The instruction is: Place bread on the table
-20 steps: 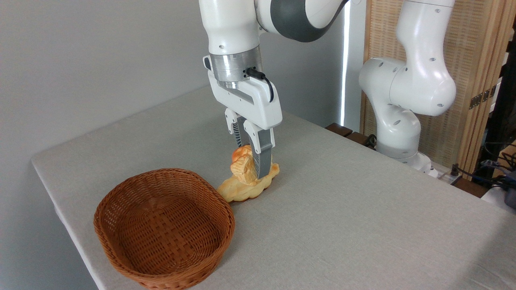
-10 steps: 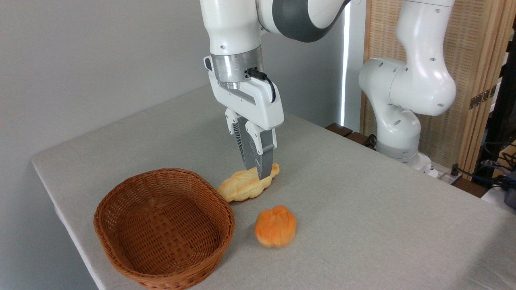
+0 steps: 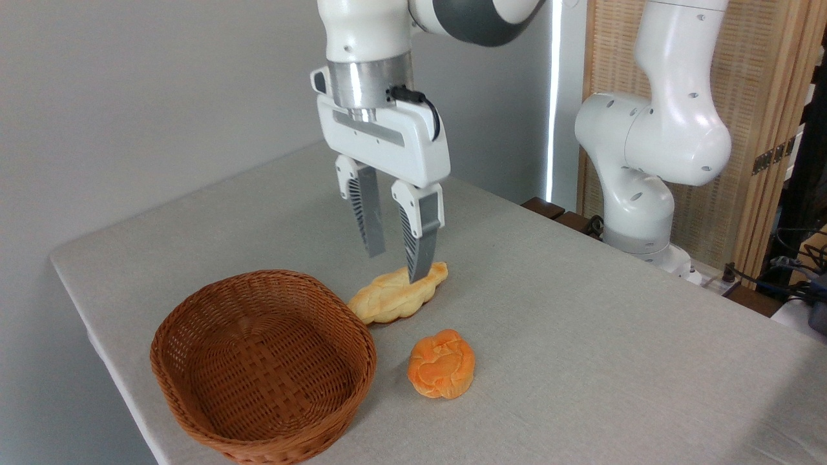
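Bread point(image 3: 442, 363), orange knotted bun, lay on the table point(image 3: 581, 323), a grey-beige cloth surface, just right of the brown wicker basket point(image 3: 261, 365) and near the pale braided loaf point(image 3: 397, 294). Gripper point(image 3: 394, 261) hung above the loaf, fingers spread apart, holding nothing. Behind stood a plain grey wall point(image 3: 129, 97), a woven screen point(image 3: 756, 129) at right, and cables point(image 3: 788, 271) by the arm base.

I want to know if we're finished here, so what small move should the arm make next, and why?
Probably just lift straight up and away. The bun already lies on the table, outside the basket, and the gripper hangs open and empty above the braided loaf.
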Controlling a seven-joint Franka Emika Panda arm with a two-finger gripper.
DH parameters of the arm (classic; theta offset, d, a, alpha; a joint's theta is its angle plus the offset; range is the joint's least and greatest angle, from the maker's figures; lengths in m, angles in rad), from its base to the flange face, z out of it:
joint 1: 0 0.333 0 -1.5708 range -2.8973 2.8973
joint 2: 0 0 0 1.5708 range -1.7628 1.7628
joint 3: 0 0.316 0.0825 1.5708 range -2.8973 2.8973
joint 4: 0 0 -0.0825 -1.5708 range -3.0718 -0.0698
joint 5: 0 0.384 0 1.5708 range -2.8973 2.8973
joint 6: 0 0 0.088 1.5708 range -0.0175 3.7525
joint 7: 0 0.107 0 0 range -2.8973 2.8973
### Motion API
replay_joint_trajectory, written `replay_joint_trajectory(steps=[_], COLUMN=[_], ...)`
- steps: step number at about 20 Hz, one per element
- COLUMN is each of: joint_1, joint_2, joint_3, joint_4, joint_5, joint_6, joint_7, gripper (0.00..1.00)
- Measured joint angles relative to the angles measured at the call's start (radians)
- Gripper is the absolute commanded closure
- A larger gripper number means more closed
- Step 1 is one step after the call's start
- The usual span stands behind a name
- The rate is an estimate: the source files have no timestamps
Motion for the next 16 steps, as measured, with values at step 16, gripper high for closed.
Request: replay_joint_trajectory(steps=[16], joint_1=[-0.008], joint_2=[0.220], joint_3=[-0.053], joint_4=[0.366], joint_5=[-0.033], joint_6=[-0.156], joint_7=[-0.171], gripper=[0.00])
